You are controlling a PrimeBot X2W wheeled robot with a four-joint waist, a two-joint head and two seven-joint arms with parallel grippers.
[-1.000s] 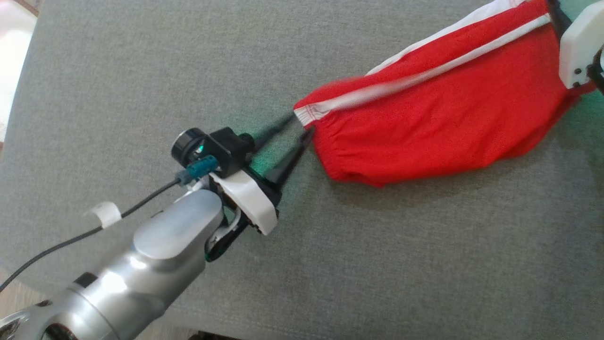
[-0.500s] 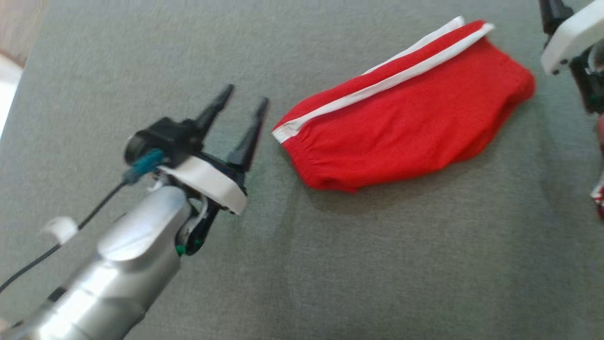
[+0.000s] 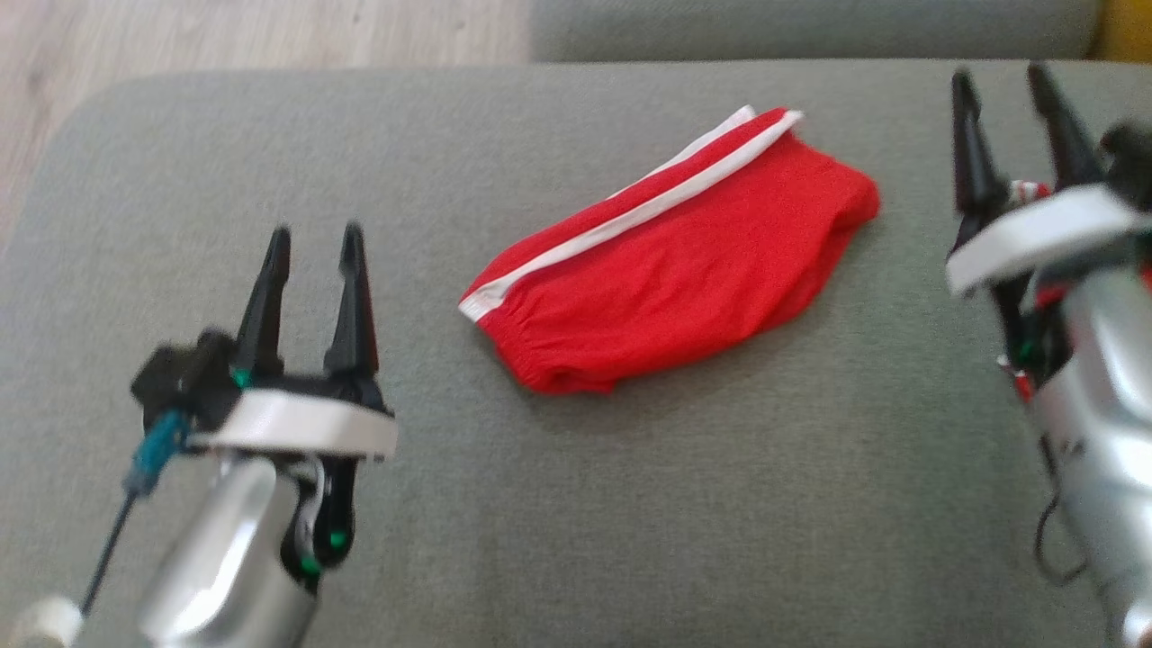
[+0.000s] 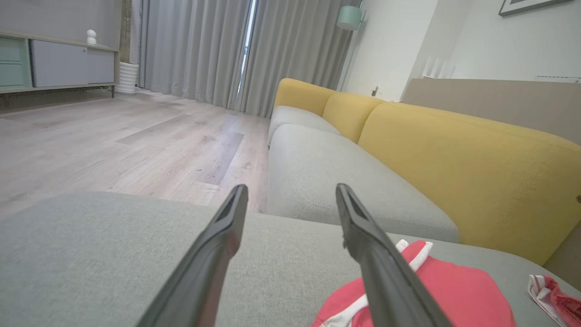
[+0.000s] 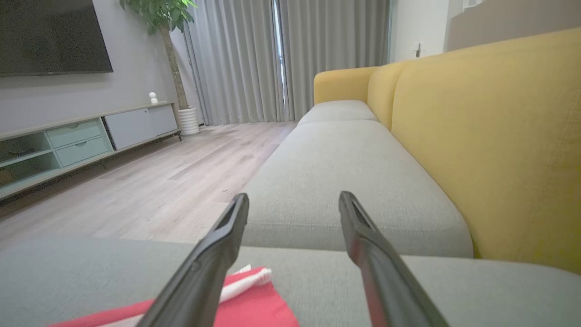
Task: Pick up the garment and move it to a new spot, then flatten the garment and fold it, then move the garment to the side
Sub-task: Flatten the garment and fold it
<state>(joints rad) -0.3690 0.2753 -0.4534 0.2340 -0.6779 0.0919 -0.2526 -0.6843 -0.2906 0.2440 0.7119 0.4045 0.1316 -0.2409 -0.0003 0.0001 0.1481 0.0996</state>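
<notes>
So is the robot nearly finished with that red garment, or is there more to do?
Nearly, it seems. Done: the red garment lies folded into a bundle on the grey cushion. In hand: nothing; the left gripper and right gripper are both open, empty, either side of it without touching. Left: possibly moving it to the side; it sits mid-cushion, so I cannot tell whether that is its final spot.

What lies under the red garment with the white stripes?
The red white-striped garment lies on the grey fabric sofa cushion. Anything beneath it is covered and cannot be seen.
</notes>
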